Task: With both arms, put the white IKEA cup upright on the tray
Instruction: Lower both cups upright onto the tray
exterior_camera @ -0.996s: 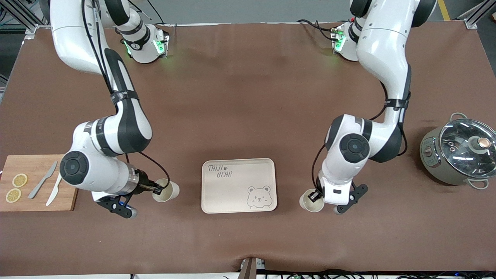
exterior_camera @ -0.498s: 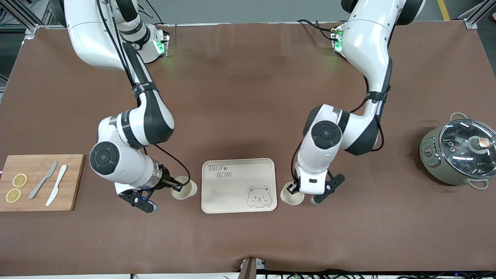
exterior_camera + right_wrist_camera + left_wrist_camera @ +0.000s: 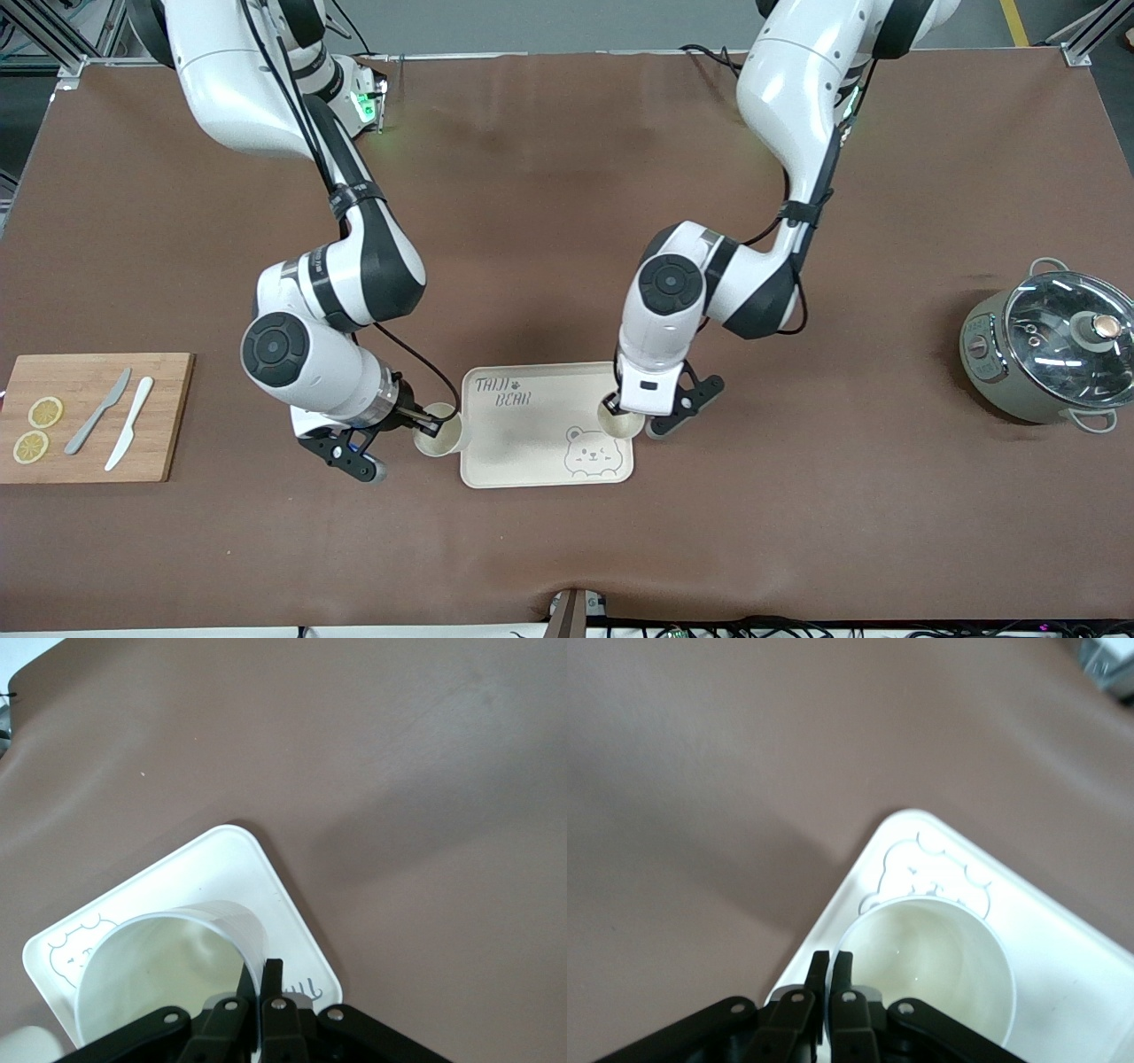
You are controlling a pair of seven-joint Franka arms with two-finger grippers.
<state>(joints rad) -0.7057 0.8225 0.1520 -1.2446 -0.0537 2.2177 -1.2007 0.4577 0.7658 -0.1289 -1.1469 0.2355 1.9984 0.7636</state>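
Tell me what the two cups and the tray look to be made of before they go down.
The cup in the left gripper, cup: thin, smooth off-white wall, faintly glossy inside, probably plastic. The cup in the right gripper, cup: same look, slightly translucent rim. Tray: cream, matte, moulded rim with rounded corners and printed bear, likely plastic or melamine; can't confirm.

tray (image 3: 532, 434) centre bare, 2 cups at edges
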